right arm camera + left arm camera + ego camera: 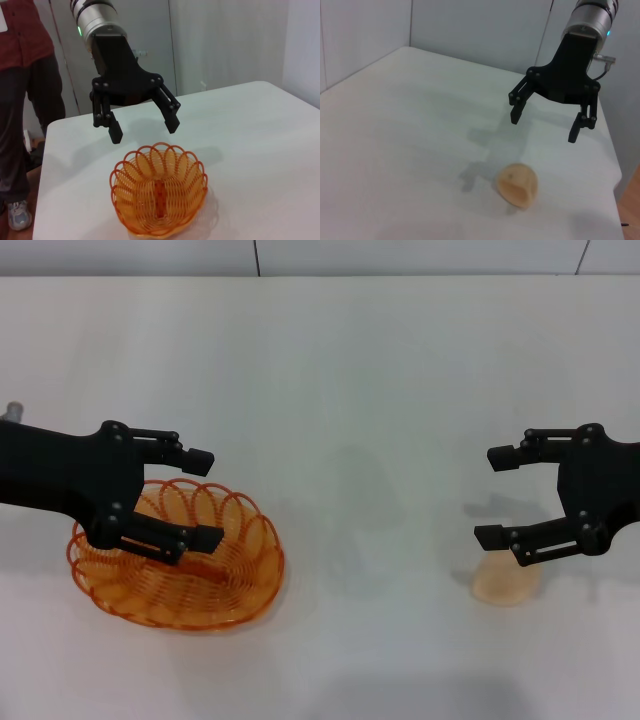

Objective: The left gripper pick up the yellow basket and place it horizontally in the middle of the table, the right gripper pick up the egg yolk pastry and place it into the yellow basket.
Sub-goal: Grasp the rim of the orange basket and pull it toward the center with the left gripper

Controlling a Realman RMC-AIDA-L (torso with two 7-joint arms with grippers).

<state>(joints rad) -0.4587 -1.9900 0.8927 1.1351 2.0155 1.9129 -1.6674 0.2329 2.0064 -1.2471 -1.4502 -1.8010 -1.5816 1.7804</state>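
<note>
The yellow basket (232,578), an orange wire oval with a scalloped rim, sits on the white table (350,390) at the left front. My left gripper (205,498) hovers just above it, open and empty. The right wrist view shows the left gripper (145,130) spread above the empty basket (159,195). The egg yolk pastry (507,580), a pale cream lump, lies on the table at the right front. My right gripper (492,496) is open and empty, just above and behind it. The left wrist view shows the right gripper (544,127) above the pastry (518,185).
A person in a red shirt (20,100) stands beyond the table's left end. The table's right edge (612,150) runs close to the pastry. Grey wall panels stand behind the table.
</note>
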